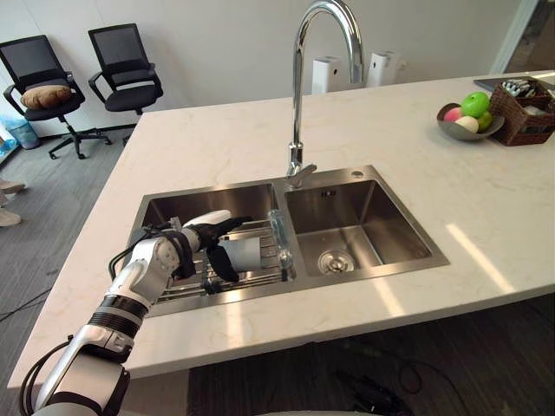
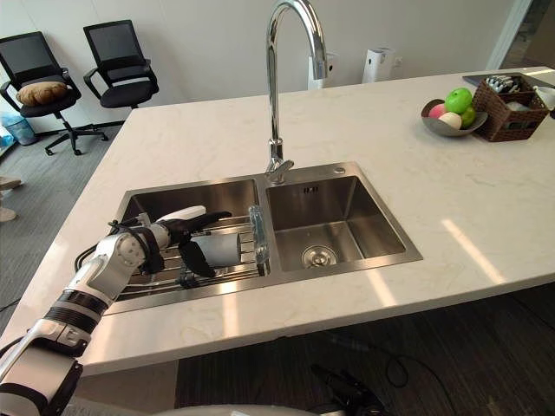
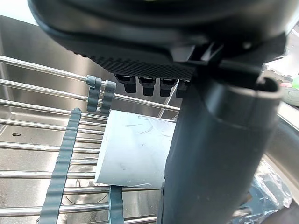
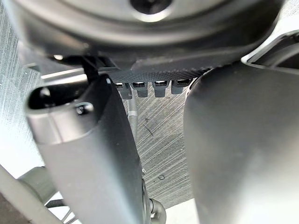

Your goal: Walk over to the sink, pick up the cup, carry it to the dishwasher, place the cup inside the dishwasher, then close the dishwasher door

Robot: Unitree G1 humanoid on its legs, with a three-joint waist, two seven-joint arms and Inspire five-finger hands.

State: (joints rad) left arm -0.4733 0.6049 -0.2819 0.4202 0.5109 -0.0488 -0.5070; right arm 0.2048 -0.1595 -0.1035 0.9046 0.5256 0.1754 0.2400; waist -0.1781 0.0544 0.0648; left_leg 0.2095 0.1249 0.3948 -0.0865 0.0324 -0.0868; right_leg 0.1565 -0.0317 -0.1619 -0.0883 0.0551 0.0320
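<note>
Cup (image 1: 243, 253) lies on its side on rack (image 3: 28, 174) in L basin of sink (image 1: 364, 204), long axis along rods. Left hand (image 1: 192, 238) straddles it, fingers and thumb spread either side, not closed. Right hand (image 4: 149, 42) is farther off.

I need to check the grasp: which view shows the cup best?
The left wrist view: the cup lies on its side on the rack, between the left hand's fingers and thumb. Both eye views show it small in the sink's left basin, partly behind the hand. The right wrist view faces the floor.
</note>
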